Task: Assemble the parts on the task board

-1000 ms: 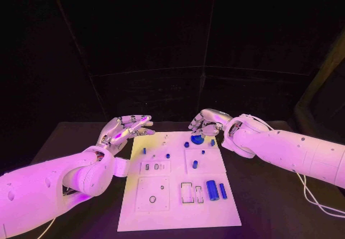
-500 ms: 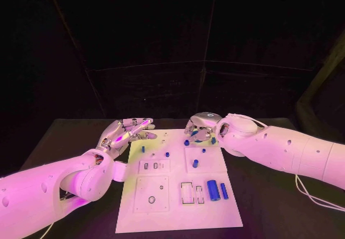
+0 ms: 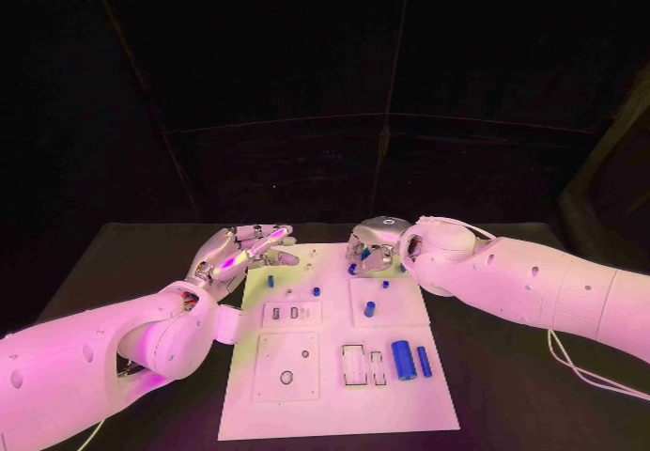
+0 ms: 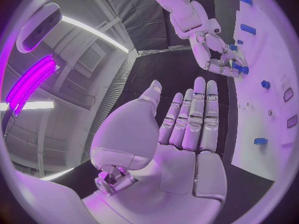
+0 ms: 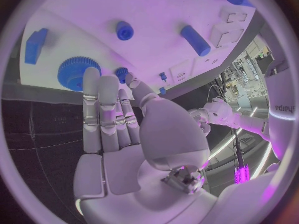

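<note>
So the right hand is hanging palm-down over the far end of the task board, fingers bent down toward the board and holding nothing, with the fingertips sitting right over a blue gear near that edge. A smaller toothed piece pokes out just beside the fingers, and a round blue peg stands a bit further out on the board ahead of them. The left hand is off the board's far left corner, flat and empty too, fingers together and pointing out, not touching anything. My guess is the gear is the part being worked. If I were driving this I'd come straight down, get the thumb and a finger on opposite sides of the gear's rim, and keep it level so it doesn't cock on whatever post it's meant for. Can't tell from here whether it's already seated or just lying loose.
</note>
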Robot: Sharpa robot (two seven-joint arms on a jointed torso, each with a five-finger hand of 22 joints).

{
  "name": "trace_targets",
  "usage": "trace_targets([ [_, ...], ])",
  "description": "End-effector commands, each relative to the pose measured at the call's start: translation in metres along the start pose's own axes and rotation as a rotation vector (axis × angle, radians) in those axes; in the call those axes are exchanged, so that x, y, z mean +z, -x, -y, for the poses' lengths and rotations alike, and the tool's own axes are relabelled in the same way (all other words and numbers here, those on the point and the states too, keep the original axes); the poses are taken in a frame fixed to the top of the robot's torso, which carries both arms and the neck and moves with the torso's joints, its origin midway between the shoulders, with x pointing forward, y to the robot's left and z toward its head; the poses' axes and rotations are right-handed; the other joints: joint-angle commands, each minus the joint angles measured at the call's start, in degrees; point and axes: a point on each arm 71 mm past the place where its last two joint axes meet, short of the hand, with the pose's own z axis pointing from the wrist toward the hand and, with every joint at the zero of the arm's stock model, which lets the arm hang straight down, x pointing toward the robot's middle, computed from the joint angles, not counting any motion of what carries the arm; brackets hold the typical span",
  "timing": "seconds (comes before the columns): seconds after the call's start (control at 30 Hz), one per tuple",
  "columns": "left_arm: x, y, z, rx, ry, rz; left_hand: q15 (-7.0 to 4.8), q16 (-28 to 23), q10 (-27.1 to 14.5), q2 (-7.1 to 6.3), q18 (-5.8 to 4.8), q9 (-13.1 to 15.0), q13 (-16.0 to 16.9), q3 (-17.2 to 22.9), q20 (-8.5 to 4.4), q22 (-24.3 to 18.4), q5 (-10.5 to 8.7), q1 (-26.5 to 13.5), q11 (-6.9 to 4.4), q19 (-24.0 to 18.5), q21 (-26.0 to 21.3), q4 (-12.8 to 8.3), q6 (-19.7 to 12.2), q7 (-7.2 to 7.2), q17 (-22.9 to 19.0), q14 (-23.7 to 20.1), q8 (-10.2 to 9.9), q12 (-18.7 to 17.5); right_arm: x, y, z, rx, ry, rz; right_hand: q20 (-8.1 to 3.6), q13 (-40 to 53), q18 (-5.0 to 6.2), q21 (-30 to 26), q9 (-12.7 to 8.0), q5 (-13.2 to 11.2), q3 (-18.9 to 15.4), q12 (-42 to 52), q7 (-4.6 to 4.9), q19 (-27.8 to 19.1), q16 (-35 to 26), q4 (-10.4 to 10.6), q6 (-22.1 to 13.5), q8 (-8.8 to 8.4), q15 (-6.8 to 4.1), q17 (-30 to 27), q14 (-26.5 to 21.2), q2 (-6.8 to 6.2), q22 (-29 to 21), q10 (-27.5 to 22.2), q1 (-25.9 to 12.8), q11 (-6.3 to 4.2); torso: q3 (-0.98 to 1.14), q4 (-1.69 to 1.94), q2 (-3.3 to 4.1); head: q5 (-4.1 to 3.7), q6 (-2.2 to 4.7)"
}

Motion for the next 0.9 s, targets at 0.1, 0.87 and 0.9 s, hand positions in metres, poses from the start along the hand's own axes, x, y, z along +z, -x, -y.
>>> trace_targets([
  [0.1,0.0008,-0.0022,0.0012,-0.007,-0.003,-0.024,0.16,-0.4,0.3,0.49,0.86,-0.1,-0.1,0.0,-0.10,-0.1,0.19,0.3,0.02,0.5,0.4,-0.3,0.3,1.91,0.1,0.4,-0.3,-0.4,0.0030,-0.0021,-0.0004,-0.019,-0.007,-0.049,0.13,0.1,0.24,2.3,0.0,-0.1,0.8,-0.1,-0.06,0.1,2.8,0.1,-0.2,-0.19,0.30,2.8,1.5,0.20,2.6,-0.1,-0.6,0.01,0.06,0.05,0.20,-0.12,-0.15],
  [0.87,0.0012,0.0005,0.0018,-0.003,0.000,-0.021,0.16,-0.4,0.3,0.82,0.84,-0.1,-0.1,0.1,-0.13,-0.1,0.19,0.3,0.04,0.7,0.4,-0.4,0.3,1.94,0.2,0.5,-0.4,-0.6,0.0067,-0.0023,-0.0018,-0.019,-0.002,-0.046,0.02,0.2,-1.27,12.2,0.2,-4.1,7.8,0.1,-0.36,3.1,12.4,1.3,2.3,0.27,-0.03,12.3,1.3,2.90,14.8,2.7,-0.6,-0.53,0.15,0.21,0.77,-0.17,-0.52],
  [0.9,0.0012,0.0007,0.0017,-0.003,0.001,-0.020,0.16,-0.4,0.3,0.87,0.83,-0.1,-0.1,0.1,-0.14,-0.1,0.19,0.3,0.04,0.7,0.4,-0.4,0.3,1.94,0.2,0.5,-0.4,-0.6,0.0065,-0.0004,-0.0022,-0.019,0.002,-0.019,-0.05,0.2,-1.41,13.0,0.3,-4.2,8.3,0.3,-0.41,3.5,13.1,1.4,2.8,0.41,-0.15,13.0,1.4,2.93,15.9,3.3,-0.6,-0.64,0.13,0.19,0.77,-0.17,-0.52],
])
